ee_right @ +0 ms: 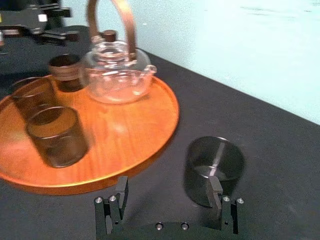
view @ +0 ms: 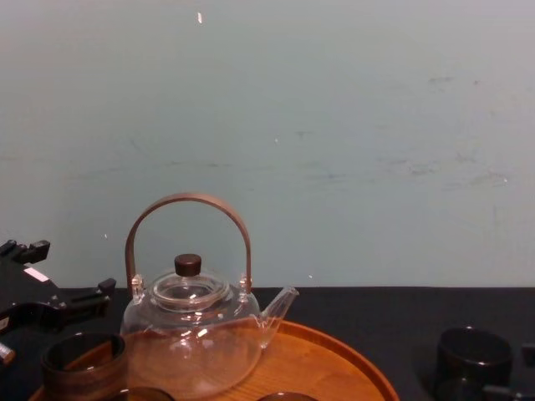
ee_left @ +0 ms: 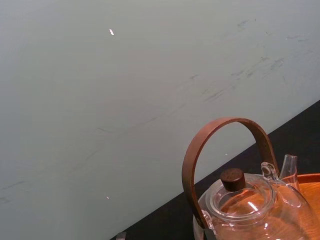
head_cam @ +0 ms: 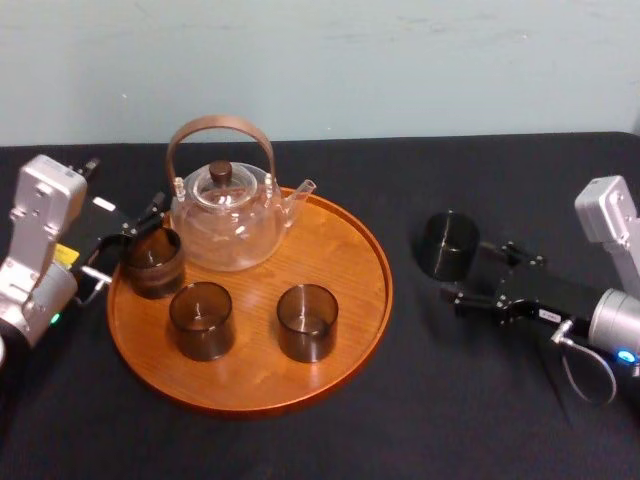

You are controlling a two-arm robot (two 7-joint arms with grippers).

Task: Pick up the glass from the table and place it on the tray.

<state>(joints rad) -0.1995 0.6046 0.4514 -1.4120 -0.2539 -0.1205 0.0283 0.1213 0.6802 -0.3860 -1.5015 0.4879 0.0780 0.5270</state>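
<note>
The dark glass (head_cam: 447, 245) stands upright on the black table, to the right of the round wooden tray (head_cam: 330, 250). My right gripper (head_cam: 468, 272) is open and low over the table, just short of that glass. In the right wrist view the glass (ee_right: 215, 165) stands in line with one of the fingers (ee_right: 220, 197) rather than in the gap of the gripper (ee_right: 167, 197). Nothing is held. My left gripper (head_cam: 128, 245) is open at the tray's left edge, beside another dark glass (head_cam: 152, 262) on the tray.
A clear glass teapot (head_cam: 225, 225) with a brown hoop handle sits at the back of the tray. Two more dark glasses (head_cam: 202, 320) (head_cam: 307, 322) stand at the tray's front. The tray's right edge is bare wood. A pale wall rises behind the table.
</note>
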